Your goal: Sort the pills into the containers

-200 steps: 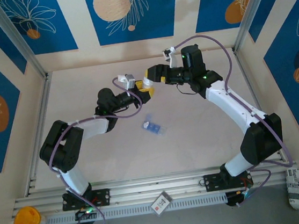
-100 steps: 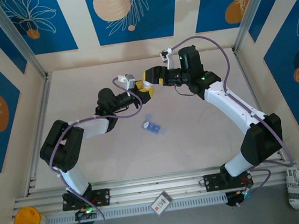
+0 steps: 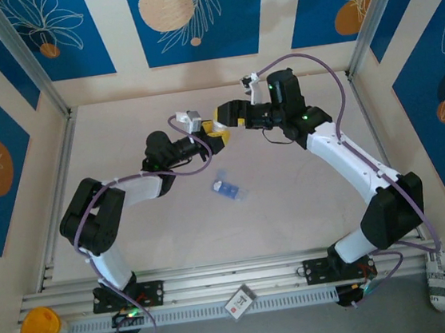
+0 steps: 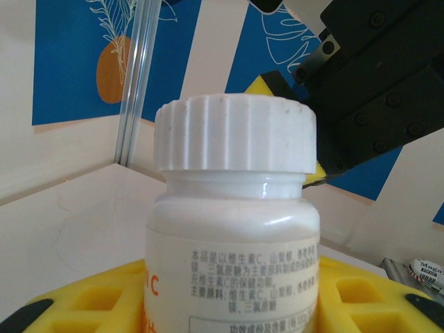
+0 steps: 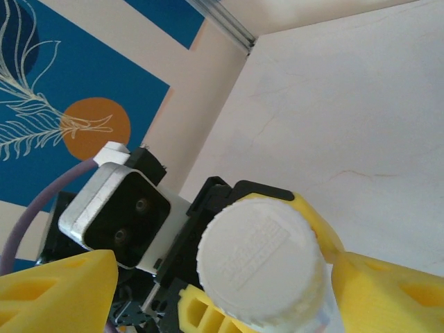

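The left gripper [image 3: 214,138] clamps a white bottle [image 4: 232,236] — its wrist view reads the printed label. The blue pill box [image 3: 227,188] lies on the table [image 3: 307,205], nearer the bases and apart from both grippers. The right gripper [image 3: 226,114] straddles the ribbed cap [image 5: 260,267] — jaws spread, one finger clear of it.

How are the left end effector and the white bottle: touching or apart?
Touching. Left wrist view: yellow fingers of the left end effector press the bottle on both sides.

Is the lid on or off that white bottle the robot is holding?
On. The ribbed white cap sits level on the neck of the bottle in the left wrist view.
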